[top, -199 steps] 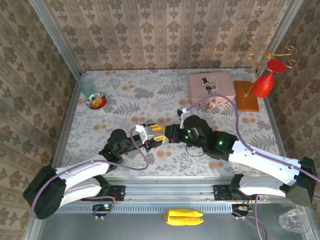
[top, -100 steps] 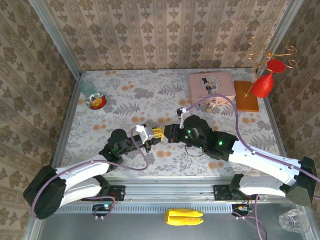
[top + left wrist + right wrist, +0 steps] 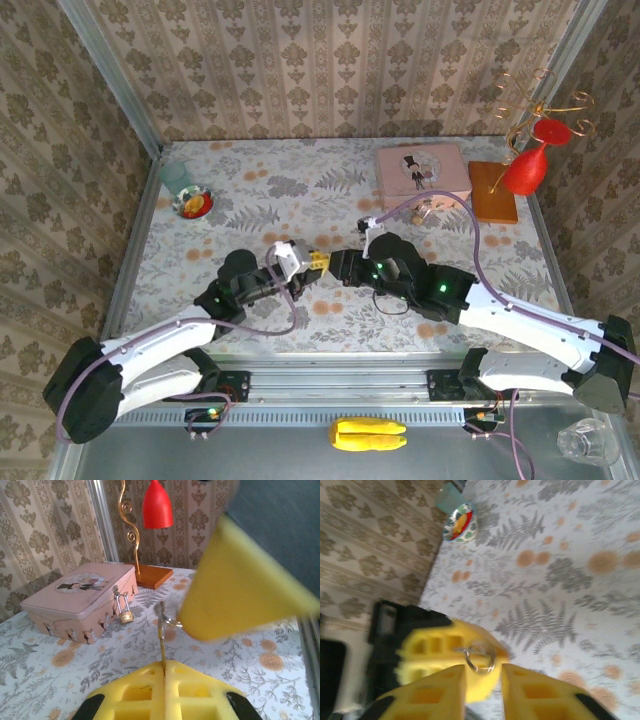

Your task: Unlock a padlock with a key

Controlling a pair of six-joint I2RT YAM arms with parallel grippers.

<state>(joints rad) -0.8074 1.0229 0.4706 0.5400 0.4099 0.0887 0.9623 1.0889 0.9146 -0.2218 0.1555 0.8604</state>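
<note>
We are likely handing over key: left gripper clamping it, right gripper spread at its ring. Next: right gripper backing away, leaving key with left.

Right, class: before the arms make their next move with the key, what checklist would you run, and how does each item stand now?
1. Key clamped in the left gripper: ok, it stands up from between the shut fingers.
2. Right gripper open to let it go: ok, its fingers are apart, just below the key ring.
3. Right gripper backed away from the key: not ok, not yet done.
4. Padlock located: ok, it leans against the pink tin.
5. Keyhole facing the arms: cannot tell.
</note>
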